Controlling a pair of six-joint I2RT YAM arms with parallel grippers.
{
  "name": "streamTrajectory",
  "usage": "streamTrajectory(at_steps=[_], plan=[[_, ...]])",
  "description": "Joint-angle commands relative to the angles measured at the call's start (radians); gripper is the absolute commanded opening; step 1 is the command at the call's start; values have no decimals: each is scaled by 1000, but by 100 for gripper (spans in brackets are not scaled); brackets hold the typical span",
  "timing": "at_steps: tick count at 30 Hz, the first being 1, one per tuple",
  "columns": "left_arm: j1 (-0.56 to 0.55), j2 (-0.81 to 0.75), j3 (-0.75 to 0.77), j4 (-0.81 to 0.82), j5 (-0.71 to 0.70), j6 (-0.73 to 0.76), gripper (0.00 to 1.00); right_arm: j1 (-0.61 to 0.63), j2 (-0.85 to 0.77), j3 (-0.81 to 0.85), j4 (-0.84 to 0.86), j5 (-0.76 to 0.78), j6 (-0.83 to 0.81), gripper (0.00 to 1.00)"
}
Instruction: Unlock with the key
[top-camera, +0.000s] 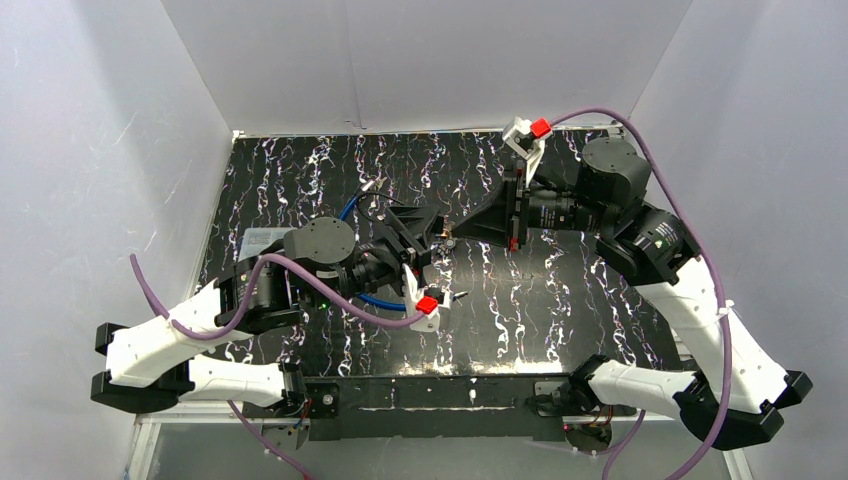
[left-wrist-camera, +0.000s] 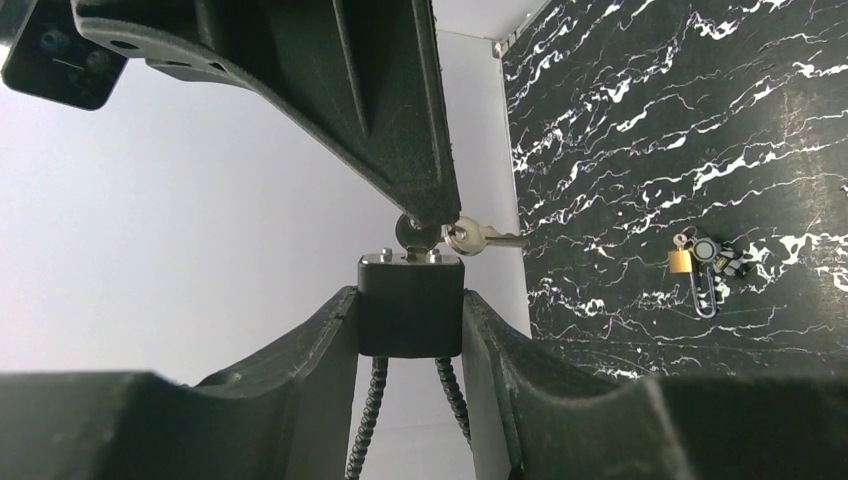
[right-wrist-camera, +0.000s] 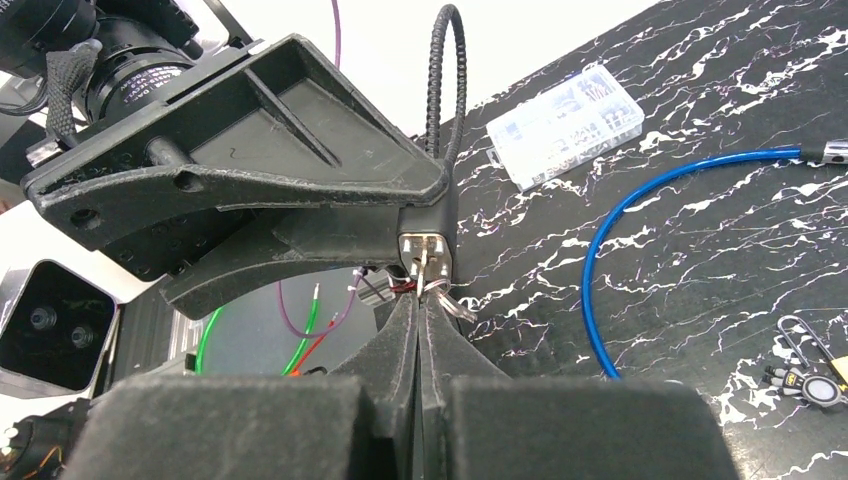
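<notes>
A black lock (left-wrist-camera: 410, 318) with a silver top face is seen at the middle of the left wrist view. It is clamped on both sides by the left jaws, which are closed onto its body. A ribbed black cable (left-wrist-camera: 372, 420) is seen running down from its underside to the bottom edge of the frame.

A key (left-wrist-camera: 418, 236) is set against the top face of the lock, at the keyhole as far as can be told. How deep it sits cannot be told. A second silver key (left-wrist-camera: 482, 238) is seen sticking out to the right, just beside the first.

In the right wrist view, at lower centre, the head of the key is pinched by the right jaws. These are shut almost flat, with only the key between their tips.

In the top view the lock is held above the middle of the table (top-camera: 560, 300), where the two arms meet.

Further out, a blue cable (right-wrist-camera: 620, 220) is laid in a curve on the table. A clear plastic box (right-wrist-camera: 565, 125) is seen near it, in the upper right of the right wrist view. A small brass padlock (left-wrist-camera: 680, 262) with a black fob (left-wrist-camera: 715, 256) is laid on the table at the right of the left wrist view, well apart from the held lock.
</notes>
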Motion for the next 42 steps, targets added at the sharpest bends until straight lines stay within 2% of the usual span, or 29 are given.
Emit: streamTrajectory(at_steps=[1,9,10,14,16,18,25,38,42], plan=[[-21,22,32,37,87,6,0,37,16,51,40,24,-29,1],[-41,21,16,60,67,91,0,46,10,13,66,18,19,2],[-42,19,15,62,57,94,0,43,0,13,59,18,20,5],[-41,4,15,31,32,96,0,16,-76,3,37,16,8,34],[-40,-3,10,25,23,97,0,7,-100,15,11,13,-3,43],[-39,-8,8,26,19,98,0,5,-109,29,-13,14,-8,46],[-39,-7,12,37,11,113,0,5,-96,37,-57,25,-12,39],[-38,-2,8,54,14,116,0,5,-50,36,-46,57,-36,39],[-39,1,11,55,17,118,0,5,-50,36,-32,67,-40,34]])
